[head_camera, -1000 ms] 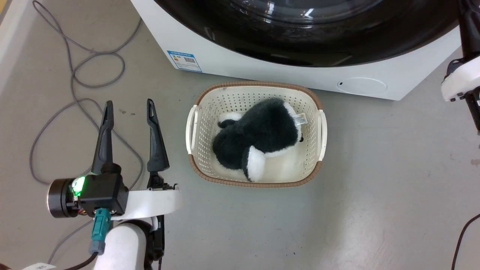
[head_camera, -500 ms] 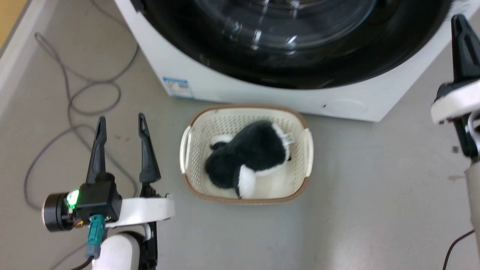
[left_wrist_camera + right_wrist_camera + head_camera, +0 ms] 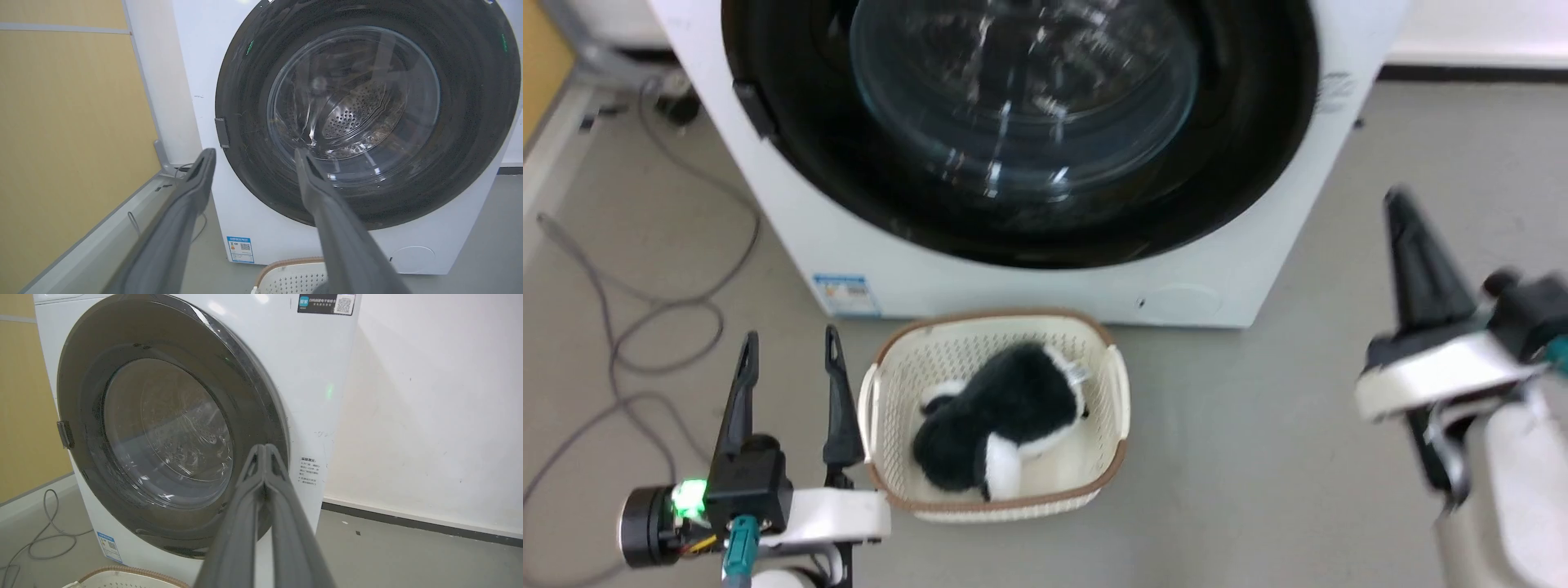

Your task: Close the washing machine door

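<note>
Right end effector [image 3: 264, 449] withdrawn; 1 washing machine door [image 3: 1029, 122] closed; 1 basket [image 3: 907, 371]

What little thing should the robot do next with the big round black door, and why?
Probably just draw the right gripper away to a resting place. The washing machine door looks flush against the washing machine, with no gap visible around its rim, so it seems closed. The right gripper is shut, holds nothing and hangs apart from the door.
</note>
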Tool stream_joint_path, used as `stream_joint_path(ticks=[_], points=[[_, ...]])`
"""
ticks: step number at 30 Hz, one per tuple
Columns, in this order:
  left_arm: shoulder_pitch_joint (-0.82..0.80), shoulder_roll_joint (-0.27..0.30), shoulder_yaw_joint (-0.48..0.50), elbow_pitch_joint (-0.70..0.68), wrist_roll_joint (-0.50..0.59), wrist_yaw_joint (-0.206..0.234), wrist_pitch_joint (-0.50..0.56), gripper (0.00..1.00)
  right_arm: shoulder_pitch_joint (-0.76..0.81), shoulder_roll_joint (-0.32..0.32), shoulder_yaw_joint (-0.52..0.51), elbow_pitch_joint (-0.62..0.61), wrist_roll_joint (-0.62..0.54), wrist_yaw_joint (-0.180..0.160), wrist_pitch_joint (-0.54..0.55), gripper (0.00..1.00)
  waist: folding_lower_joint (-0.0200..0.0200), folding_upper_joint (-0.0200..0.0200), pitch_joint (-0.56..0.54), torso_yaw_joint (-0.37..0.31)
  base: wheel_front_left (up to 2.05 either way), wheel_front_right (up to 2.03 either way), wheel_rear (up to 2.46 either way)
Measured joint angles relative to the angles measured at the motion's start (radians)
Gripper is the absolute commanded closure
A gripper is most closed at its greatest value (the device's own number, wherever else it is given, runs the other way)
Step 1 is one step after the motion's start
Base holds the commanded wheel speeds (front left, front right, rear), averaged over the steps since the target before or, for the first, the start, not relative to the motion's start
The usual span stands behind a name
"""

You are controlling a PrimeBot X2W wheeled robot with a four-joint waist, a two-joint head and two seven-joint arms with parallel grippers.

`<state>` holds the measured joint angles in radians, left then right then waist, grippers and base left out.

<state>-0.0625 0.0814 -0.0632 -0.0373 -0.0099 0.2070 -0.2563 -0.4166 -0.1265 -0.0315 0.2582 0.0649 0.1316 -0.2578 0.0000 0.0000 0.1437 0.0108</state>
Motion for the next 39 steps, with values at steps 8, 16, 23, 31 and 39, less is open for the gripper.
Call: stream_joint_path(ticks=[8, 16, 23, 31, 39], points=[[0.091, 0.007, 0.012, 0.030, -0.006, 0.000, 0.000, 0.00, 0.190, 0.050, 0.003, -0.051, 0.042, 0.000, 0.000, 0.00, -0.0001, 0.0000, -0.106, -0.044, 0.00, 0.00, 0.00], [0.128, 0.007, 0.018, 0.035, -0.011, -0.008, 0.000, 0.00, 0.335, 0.069, -0.004, -0.150, 0.048, 0.000, 0.000, 0.00, -0.0001, 0.0000, -0.153, -0.069, 0.00, 0.00, 0.00], [0.148, 0.006, 0.026, 0.045, -0.027, -0.025, 0.000, 0.00, 0.393, 0.070, -0.004, -0.170, 0.084, 0.000, 0.000, 0.00, -0.0001, 0.0000, -0.162, -0.074, 0.00, 0.00, 0.00], [0.149, 0.003, 0.025, 0.045, -0.029, -0.026, 0.004, 1.00, 0.393, 0.070, -0.003, -0.169, 0.085, 0.000, 0.002, 1.00, -0.0001, 0.0000, -0.162, -0.073, 0.00, 0.00, 0.00], [0.148, 0.001, 0.026, 0.045, -0.029, -0.035, 0.020, 1.00, 0.393, 0.070, -0.001, -0.170, 0.077, 0.000, 0.020, 1.00, -0.0001, 0.0000, -0.160, -0.069, 0.00, 0.00, 0.00]])
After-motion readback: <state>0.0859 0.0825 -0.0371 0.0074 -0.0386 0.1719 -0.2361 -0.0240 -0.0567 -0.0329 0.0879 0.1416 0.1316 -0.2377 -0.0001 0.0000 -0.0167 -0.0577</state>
